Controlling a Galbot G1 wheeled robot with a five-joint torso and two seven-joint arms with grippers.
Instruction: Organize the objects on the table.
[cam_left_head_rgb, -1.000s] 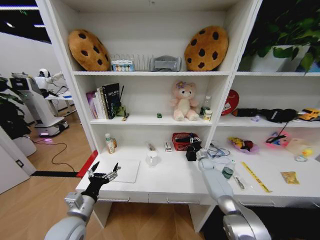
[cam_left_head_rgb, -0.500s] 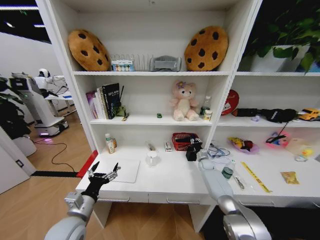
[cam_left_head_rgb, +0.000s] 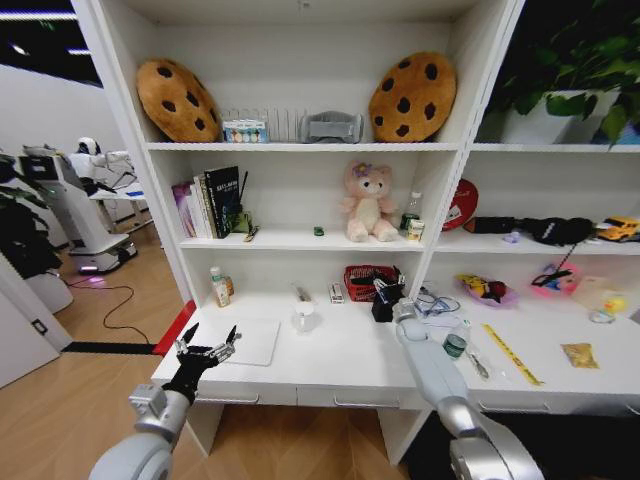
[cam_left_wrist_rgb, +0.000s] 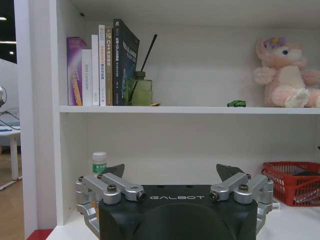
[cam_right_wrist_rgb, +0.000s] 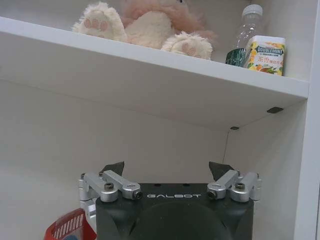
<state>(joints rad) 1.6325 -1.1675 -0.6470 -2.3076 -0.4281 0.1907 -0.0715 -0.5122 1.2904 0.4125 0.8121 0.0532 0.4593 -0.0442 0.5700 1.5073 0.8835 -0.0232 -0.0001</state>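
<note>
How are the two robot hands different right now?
The left gripper hovers high over the desk's front left corner, beside the white pad; the right gripper reaches deep toward the back, next to the red basket. The left arm is short and pulled back; the right arm stretches far forward. Both are open and hold nothing.

White tabletop (cam_left_head_rgb: 345, 355), drawer row along the front edge. On it: slim white pad (cam_left_head_rgb: 246, 341) at the left end, small bottle (cam_left_head_rgb: 220, 287) at the back left, clear cup (cam_left_head_rgb: 304, 317) mid, red basket (cam_left_head_rgb: 366, 282) at the back. Right section: green-lidded small jar (cam_left_head_rgb: 455, 343), yellow ruler (cam_left_head_rgb: 511, 353), pens (cam_left_head_rgb: 476, 362) between them, yellow packet (cam_left_head_rgb: 579, 354) far right.
</note>
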